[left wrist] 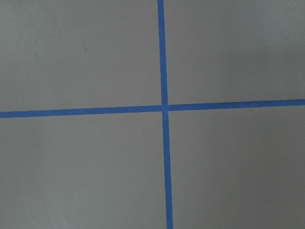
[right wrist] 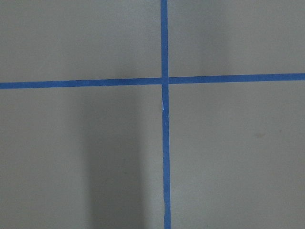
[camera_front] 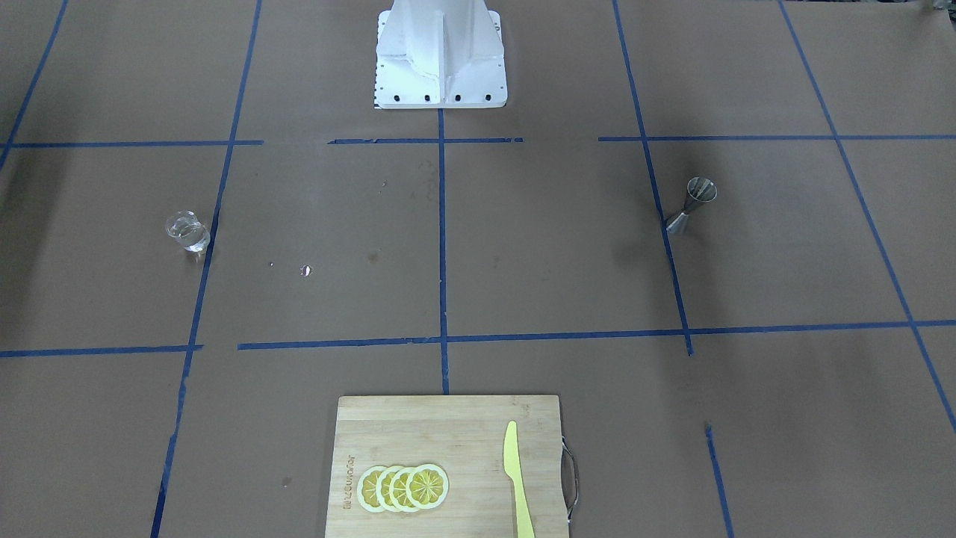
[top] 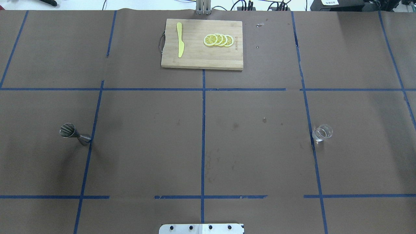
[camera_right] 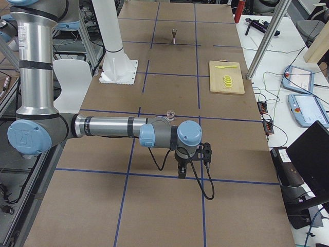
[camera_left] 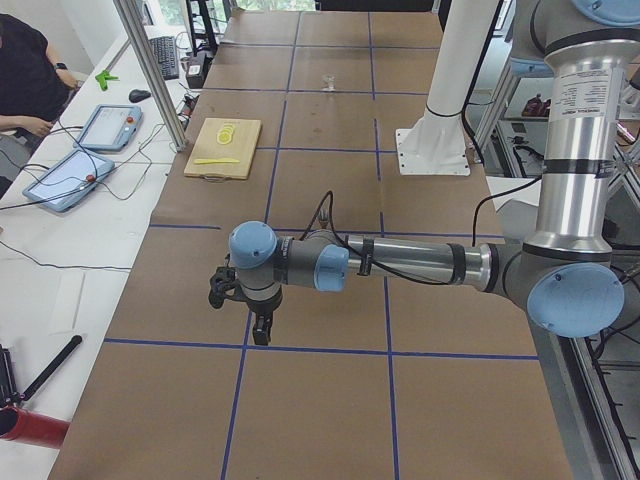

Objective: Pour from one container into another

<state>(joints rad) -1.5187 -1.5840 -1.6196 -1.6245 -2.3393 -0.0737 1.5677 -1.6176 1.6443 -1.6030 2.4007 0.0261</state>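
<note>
A steel jigger stands upright on a blue tape line on my left side of the table, also far back in the exterior right view. A small clear glass with a little liquid stands on my right side. My left gripper hangs well above the paper off the table's left end, seen only from the side. My right gripper hangs likewise at the right end. I cannot tell whether either is open or shut. Both wrist views show only brown paper and a tape cross.
A wooden cutting board lies at the far middle edge, carrying a yellow plastic knife and several lemon slices. The white robot base stands at my edge. An operator and tablets are beside the table.
</note>
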